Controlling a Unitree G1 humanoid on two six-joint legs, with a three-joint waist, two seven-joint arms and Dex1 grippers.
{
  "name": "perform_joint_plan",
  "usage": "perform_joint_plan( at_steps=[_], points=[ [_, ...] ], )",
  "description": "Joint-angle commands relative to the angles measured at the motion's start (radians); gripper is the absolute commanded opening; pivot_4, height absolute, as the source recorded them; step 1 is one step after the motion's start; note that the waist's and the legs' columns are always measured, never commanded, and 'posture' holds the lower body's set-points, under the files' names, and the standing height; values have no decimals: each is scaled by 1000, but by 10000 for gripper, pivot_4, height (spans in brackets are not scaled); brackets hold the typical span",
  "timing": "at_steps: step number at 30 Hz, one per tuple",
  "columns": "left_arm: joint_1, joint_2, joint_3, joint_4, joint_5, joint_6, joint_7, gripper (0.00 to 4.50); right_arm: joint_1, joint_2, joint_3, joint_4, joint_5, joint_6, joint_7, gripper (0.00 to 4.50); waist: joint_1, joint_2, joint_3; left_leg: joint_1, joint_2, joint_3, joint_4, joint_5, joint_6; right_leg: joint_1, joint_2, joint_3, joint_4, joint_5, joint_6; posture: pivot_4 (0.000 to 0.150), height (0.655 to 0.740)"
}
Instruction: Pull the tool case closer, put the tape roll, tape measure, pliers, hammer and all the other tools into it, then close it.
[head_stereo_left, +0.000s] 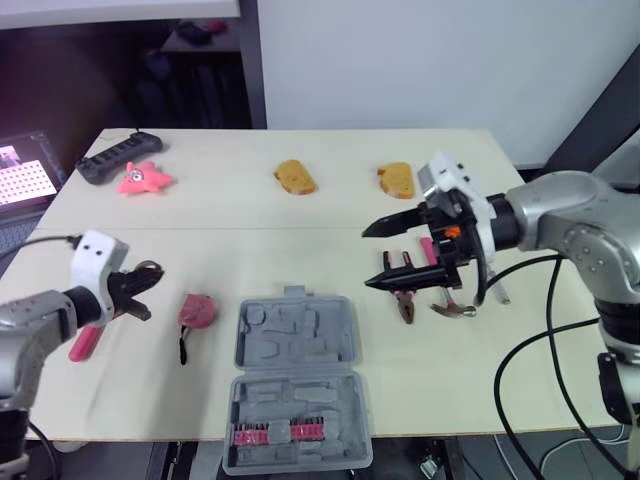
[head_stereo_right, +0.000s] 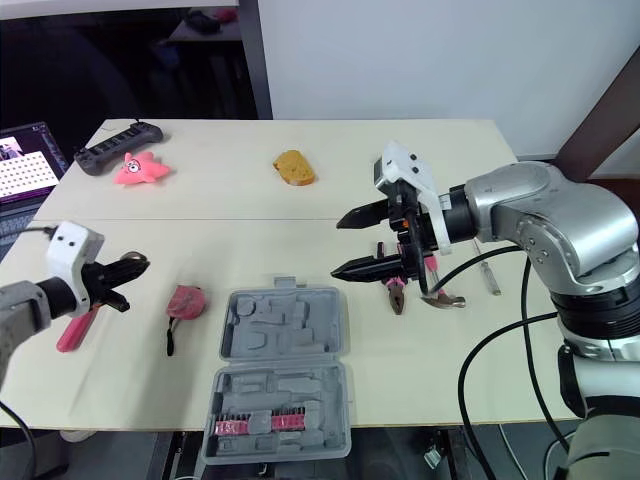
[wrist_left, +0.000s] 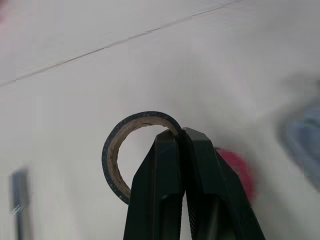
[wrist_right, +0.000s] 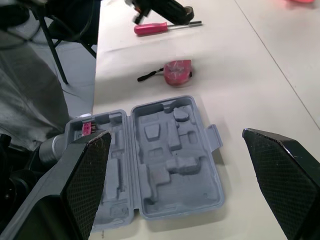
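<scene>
Closest to the near edge of the desk (head_stereo_left: 250, 230) lies the grey tool case (head_stereo_left: 297, 385), open flat with both moulded halves facing up; a row of pink bits sits in the half nearer the edge. Left of the case, just beside it, rests the red tape measure (head_stereo_left: 195, 311) with its dark strap trailing toward the near edge.

Further left, near the desk's left edge, the left pincer (wrist_left: 181, 137) has its two fingers pressed together on the wall of the black tape roll (wrist_left: 107, 155), one finger inside the ring and one outside. A pink-handled screwdriver (head_stereo_left: 85, 340) lies on the desk close by that pincer.

Right of the case, the right pincer (head_stereo_left: 367, 258) hangs above the desk with its fingers spread wide and nothing between them, tips pointing toward the left. Beneath and just behind it lie the pliers (head_stereo_right: 395, 293) and, beside them, the hammer (head_stereo_right: 440, 299); a slim tool (head_stereo_right: 488, 275) lies a little further right.

Along the far side of the desk are two yellow bread-like pieces (head_stereo_left: 295, 177) (head_stereo_left: 396, 179), a pink star toy (head_stereo_left: 143, 178) and a black power strip (head_stereo_left: 120, 157).
</scene>
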Motion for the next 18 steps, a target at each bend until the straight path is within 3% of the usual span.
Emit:
perform_joint_plan(
  at_steps=[1,6,13,18],
  points=[
    [-71,52,-148,-73,-16,18,-141,633,19,-6,-48,-52,27,14,-34,45000,1,1,1,0,0,0,0,0,0,0,0,0,0,0,0,1500,7129],
    [-328,-23,-474,-45,98,10,-251,633,134,-56,-121,-151,90,68,-76,45000,24,1,1,0,0,-2,1,0,0,0,1,-1,0,0,0,1500,7129],
    [-407,-84,-660,43,244,-90,-300,633,197,-64,-204,-219,161,124,-171,45000,26,1,1,0,0,-2,1,0,0,0,3,1,0,0,0,1500,7129],
    [-443,-126,-683,109,295,-133,-321,633,230,-77,-238,-246,197,142,-217,45000,32,1,1,-2,0,-3,3,0,0,0,3,1,0,0,0,1500,7129]
  ],
)
